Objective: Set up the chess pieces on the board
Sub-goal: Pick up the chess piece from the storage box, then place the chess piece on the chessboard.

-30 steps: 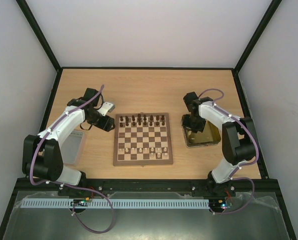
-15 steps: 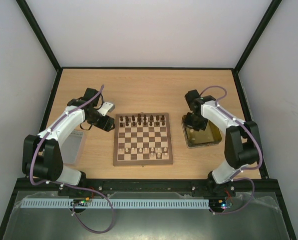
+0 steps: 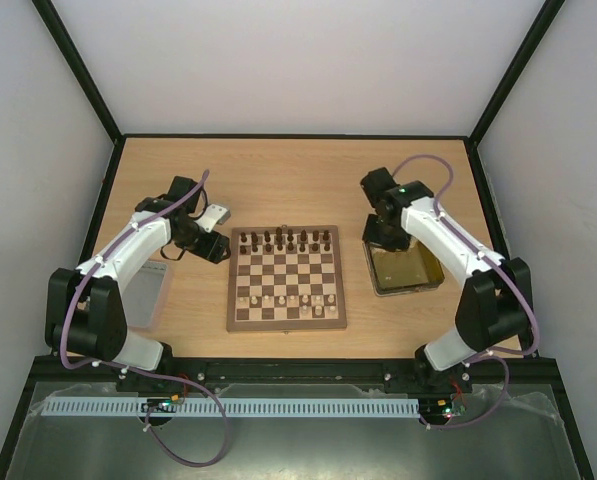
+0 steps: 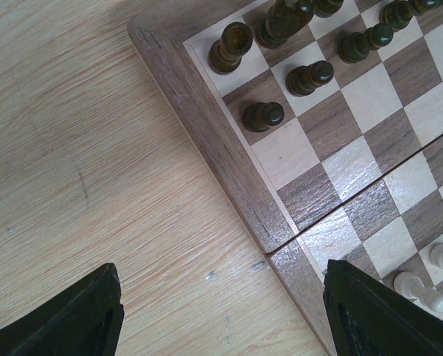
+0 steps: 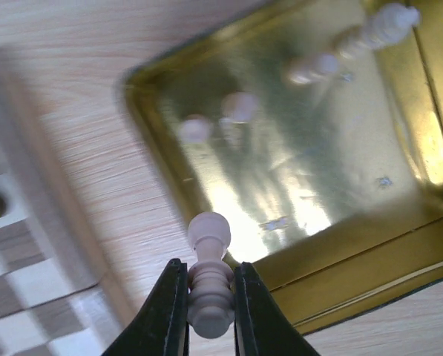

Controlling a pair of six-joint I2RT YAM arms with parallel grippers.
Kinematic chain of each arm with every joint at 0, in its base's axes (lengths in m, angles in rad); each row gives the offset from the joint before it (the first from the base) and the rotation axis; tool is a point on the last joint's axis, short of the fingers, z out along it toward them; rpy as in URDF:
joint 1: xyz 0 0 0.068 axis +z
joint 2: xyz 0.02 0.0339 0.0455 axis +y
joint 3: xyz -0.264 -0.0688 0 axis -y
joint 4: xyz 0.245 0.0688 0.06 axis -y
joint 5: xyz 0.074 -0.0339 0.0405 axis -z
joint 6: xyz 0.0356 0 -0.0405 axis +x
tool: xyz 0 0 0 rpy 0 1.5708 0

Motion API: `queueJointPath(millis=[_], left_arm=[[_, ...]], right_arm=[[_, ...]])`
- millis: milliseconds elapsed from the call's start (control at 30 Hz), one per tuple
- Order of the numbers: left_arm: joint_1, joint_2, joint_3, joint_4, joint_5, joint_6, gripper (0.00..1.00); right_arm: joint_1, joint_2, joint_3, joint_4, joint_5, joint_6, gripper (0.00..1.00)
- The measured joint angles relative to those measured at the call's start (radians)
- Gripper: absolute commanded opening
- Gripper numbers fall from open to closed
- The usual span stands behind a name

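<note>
Top external view has the counter (image 3: pixel 298 175) under everything and the board (image 3: pixel 286 277) at frame centre, with dark pieces (image 3: pixel 283 238) along its upper rows and cream ones along the lower rows. The yellow tray (image 3: pixel 408 270) lies just right of the board. The left end effector (image 4: pixel 221 308) hangs released just left of the board's upper-left corner. The right end effector (image 5: pixel 208 285) is clenched on a cream piece (image 5: pixel 208 231), high on its body. That narrow hold may let the piece pivot or drop, or it may topple neighbours on landing. Against the earlier frame, the right arm has risen over the tray.
</note>
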Motion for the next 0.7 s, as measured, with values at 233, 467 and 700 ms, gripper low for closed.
queueJointPath(millis=[233, 467, 700], left_arm=[[0.000, 0.000, 0.000, 0.000, -0.001, 0.000, 0.75], [0.000, 0.000, 0.000, 0.000, -0.006, 0.000, 0.75], [0.000, 0.000, 0.000, 0.000, -0.014, 0.000, 0.75]], right_arm=[[0.257, 0.030, 0.256, -0.092, 0.028, 0.031, 0.03], [0.503, 0.180, 0.454, -0.175, 0.026, 0.046, 0.03], [0.615, 0.242, 0.478, -0.214, -0.027, 0.045, 0.03]])
